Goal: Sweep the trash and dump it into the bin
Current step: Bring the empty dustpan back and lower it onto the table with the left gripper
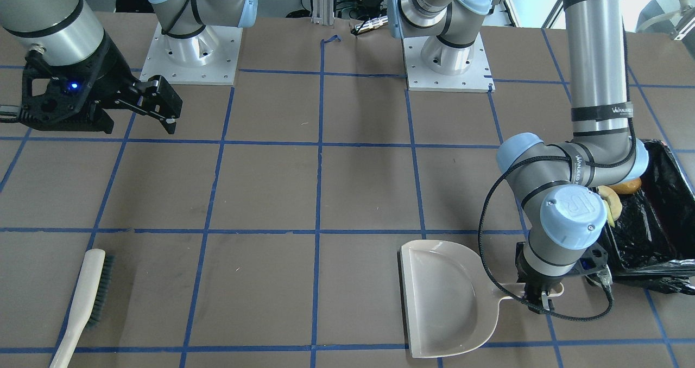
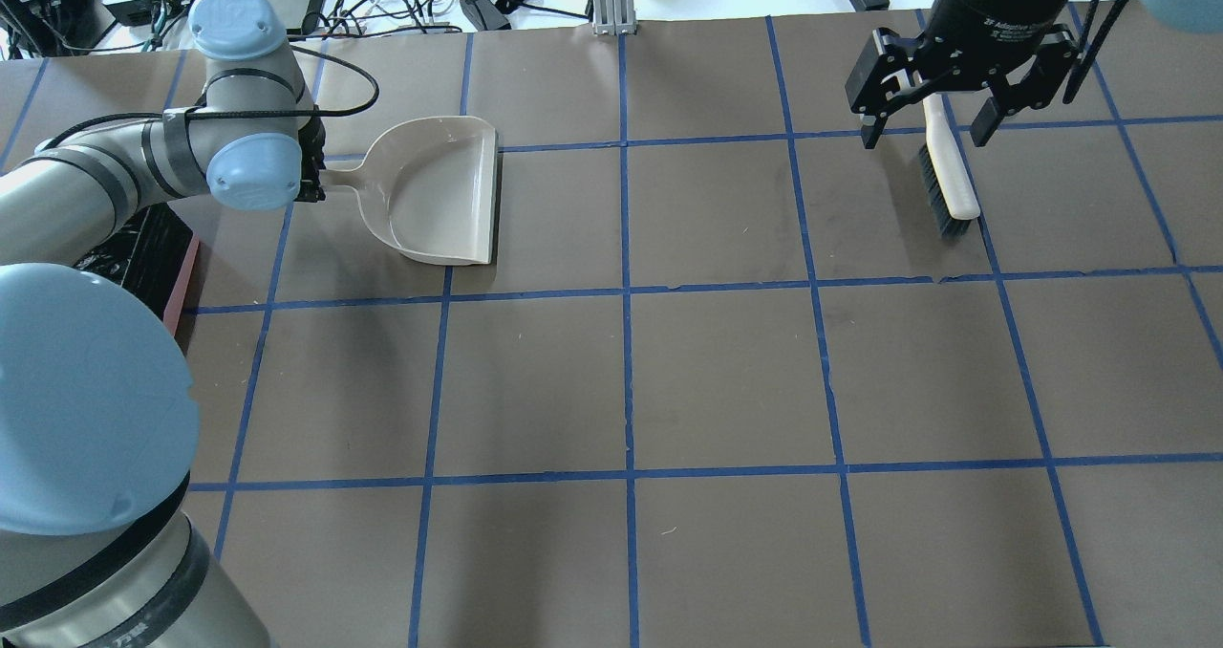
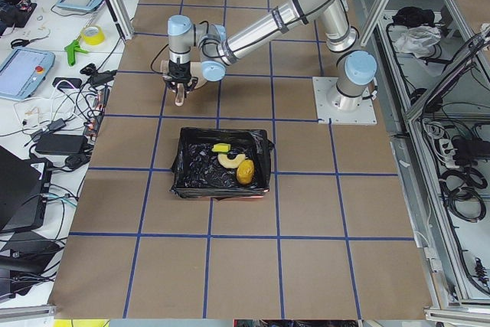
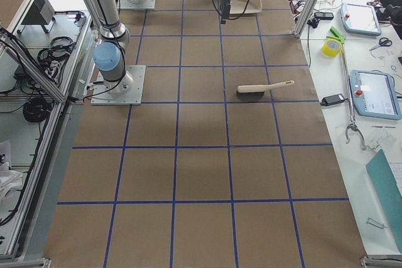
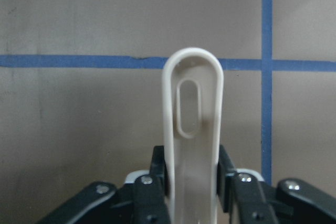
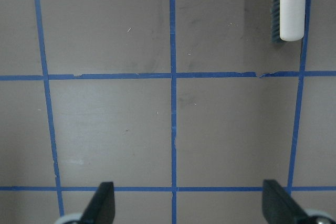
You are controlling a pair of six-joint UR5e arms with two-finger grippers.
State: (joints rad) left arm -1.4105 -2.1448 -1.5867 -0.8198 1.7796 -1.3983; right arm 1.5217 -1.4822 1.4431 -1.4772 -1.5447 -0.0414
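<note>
The pink bin with its black bag (image 3: 191,181) holds the trash: a golden-brown lump (image 3: 245,171), a tan croissant shape (image 3: 228,161) and a yellow-green wedge (image 3: 220,148). In the front-facing view the bin (image 1: 659,232) is at the right edge, partly behind my left arm. My left gripper (image 5: 192,182) is shut on the handle of the beige dustpan (image 1: 445,297), which is held empty just above the table beside the bin. My right gripper (image 2: 932,122) is open and empty, raised above the cream-handled brush (image 2: 948,175).
The brush (image 1: 87,303) lies on the table near the far edge from my bases. Blue tape lines grid the brown table. My arm bases (image 1: 190,53) stand on white plates. Cables and tablets lie beyond the table's far edge (image 4: 370,92).
</note>
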